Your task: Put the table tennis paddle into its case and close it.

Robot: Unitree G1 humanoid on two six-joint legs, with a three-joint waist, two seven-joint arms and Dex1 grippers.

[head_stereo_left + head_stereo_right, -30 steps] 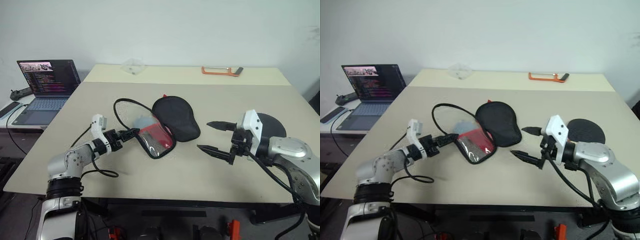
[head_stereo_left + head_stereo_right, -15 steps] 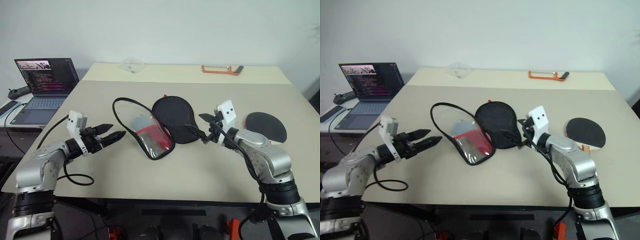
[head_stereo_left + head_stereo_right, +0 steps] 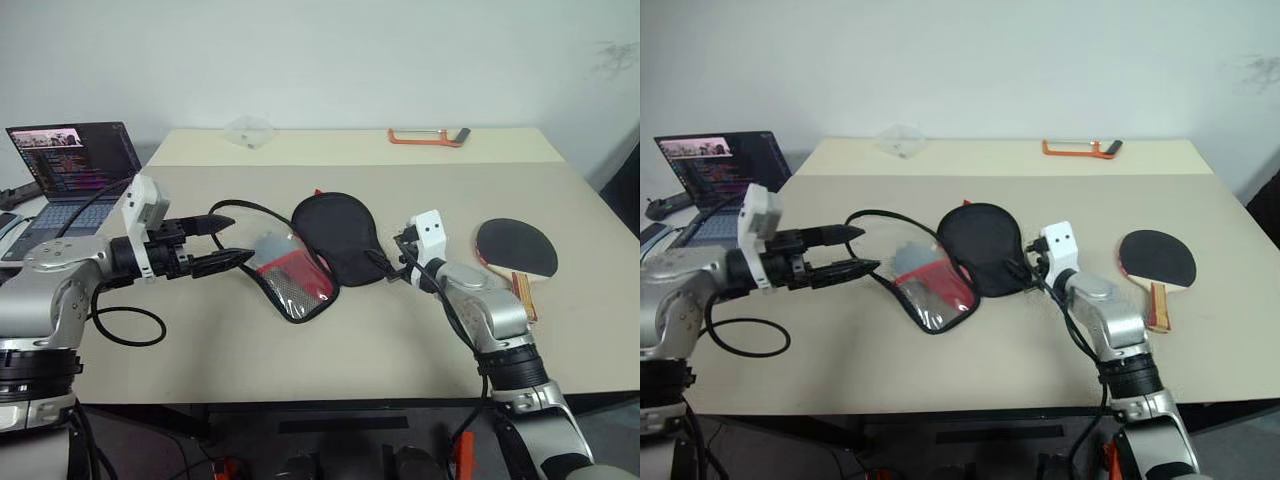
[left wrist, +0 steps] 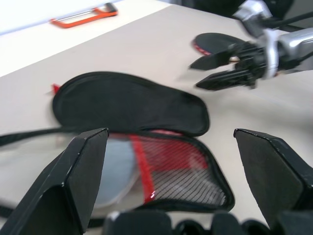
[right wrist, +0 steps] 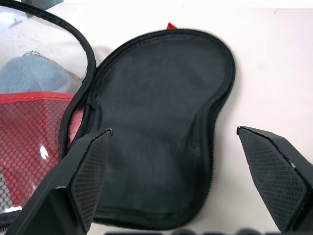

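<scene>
The case (image 3: 335, 235) lies unzipped at the table's middle, its black half spread flat beside the red mesh half (image 3: 293, 282). Off to the right, apart from it, the table tennis paddle (image 3: 515, 248) rests flat with its black face up and wooden handle toward me. My left gripper (image 3: 240, 238) hovers open above the table, just left of the mesh half, holding nothing. My right gripper (image 3: 385, 262) is open and low at the right rim of the black half (image 5: 156, 112), which spreads between its fingers in the right wrist view. Whether it touches the rim I cannot tell.
An open laptop (image 3: 70, 160) stands on a side desk at the far left. At the back of the table lie an orange tool (image 3: 428, 136) and a clear plastic piece (image 3: 248, 130). A black cable (image 3: 125, 325) loops on the table under my left arm.
My left gripper lifted up and back from the case's mesh rim. My right gripper moved forward and left, down to the black half's right edge. The camera view also shifted.
</scene>
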